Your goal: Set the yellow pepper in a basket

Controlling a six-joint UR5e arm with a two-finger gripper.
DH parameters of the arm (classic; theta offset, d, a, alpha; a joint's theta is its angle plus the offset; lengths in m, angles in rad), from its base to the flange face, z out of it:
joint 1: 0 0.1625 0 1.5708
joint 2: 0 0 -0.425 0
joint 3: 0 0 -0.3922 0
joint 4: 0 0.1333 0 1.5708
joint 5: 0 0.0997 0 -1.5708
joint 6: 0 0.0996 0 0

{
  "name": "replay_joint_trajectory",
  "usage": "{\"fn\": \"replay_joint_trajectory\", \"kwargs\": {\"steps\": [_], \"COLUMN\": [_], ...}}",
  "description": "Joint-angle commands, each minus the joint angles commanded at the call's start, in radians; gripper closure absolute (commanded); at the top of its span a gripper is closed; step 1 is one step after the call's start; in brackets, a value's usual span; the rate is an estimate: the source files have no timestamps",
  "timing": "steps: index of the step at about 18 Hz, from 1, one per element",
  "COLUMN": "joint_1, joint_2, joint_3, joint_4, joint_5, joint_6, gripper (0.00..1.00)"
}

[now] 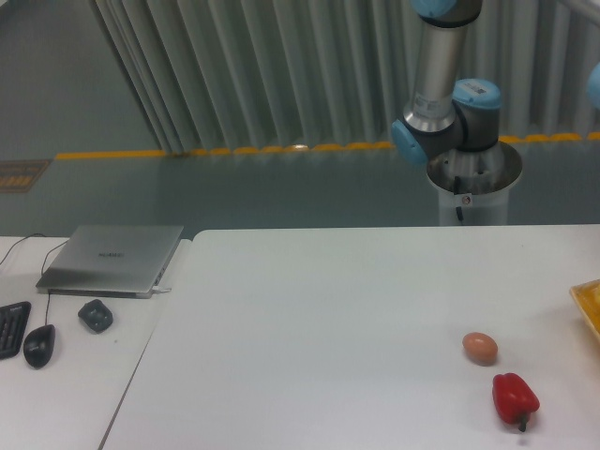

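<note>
The gripper is out of frame past the right edge, so whether it is wide, narrow or holding anything cannot be told; only the arm's shoulder and elbow joints (450, 112) show above the bench (356, 309). The yellow pepper is not visible. At the right edge a sliver of a yellow-orange basket (590, 302) shows, its contents cut off. A brown egg (480, 348) lies near a red pepper (515, 398).

The arm (441, 66) shows silver-grey tubular links, light-blue joint caps and a grey base pedestal (473, 183) bearing what may be a small red-marked label.
</note>
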Motion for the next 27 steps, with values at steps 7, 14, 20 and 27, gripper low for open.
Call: {"fn": "replay_joint_trajectory", "kwargs": {"steps": [7, 14, 20, 27], "joint_1": [0.04, 0.065, 0.052, -0.015], "joint_2": [-0.015, -0.051, -0.043, -0.028], "joint_3": [-0.018, -0.024, -0.035, -0.018], "joint_4": [0.008, 0.058, 0.058, 0.058], "joint_5": [0.098, 0.094, 0.092, 0.097], "joint_6": [0.07, 0.08, 0.06, 0.004], "gripper": [0.55, 0.04, 0.0, 0.0]}}
